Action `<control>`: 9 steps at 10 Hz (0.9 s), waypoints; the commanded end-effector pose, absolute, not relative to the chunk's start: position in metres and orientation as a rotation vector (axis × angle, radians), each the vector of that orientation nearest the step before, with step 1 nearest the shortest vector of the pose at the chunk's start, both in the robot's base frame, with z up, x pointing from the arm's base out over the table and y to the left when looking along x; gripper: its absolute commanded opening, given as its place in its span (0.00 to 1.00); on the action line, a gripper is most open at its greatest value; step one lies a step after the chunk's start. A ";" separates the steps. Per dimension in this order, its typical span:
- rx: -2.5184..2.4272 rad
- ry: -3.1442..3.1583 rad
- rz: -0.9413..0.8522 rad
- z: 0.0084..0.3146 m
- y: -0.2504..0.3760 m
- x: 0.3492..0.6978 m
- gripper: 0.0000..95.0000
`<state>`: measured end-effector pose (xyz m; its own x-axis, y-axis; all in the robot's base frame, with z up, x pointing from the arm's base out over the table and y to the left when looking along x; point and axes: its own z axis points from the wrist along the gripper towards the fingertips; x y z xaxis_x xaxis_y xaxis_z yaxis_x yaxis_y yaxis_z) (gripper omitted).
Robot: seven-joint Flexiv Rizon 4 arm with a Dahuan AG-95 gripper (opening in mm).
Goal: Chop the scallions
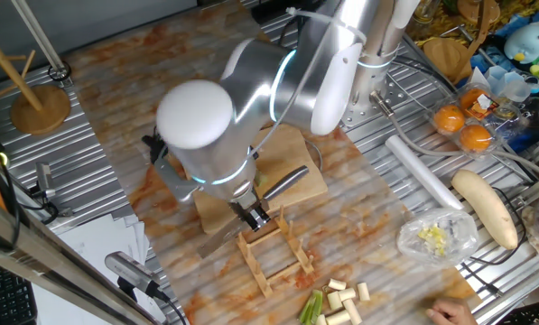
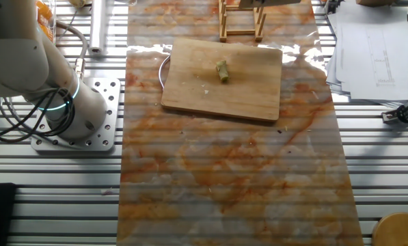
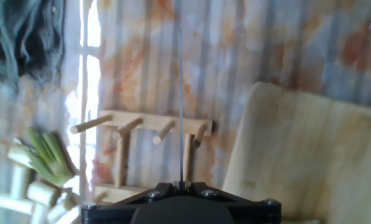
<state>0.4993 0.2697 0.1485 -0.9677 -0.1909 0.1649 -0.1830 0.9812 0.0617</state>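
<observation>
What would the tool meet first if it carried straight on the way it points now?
Probably the wooden peg rack. In the hand view, the tool and its edge-on knife blade point across it, with the marbled mat beyond. Depth is unclear; it may pass above the rack.

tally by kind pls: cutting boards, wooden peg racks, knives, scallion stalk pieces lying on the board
cutting board: 1
wooden peg rack: 1
knife: 1
scallion stalk piece on the board: 1
total: 4
</observation>
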 end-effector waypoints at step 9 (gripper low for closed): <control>0.071 -3.099 -0.035 0.150 0.270 0.499 0.00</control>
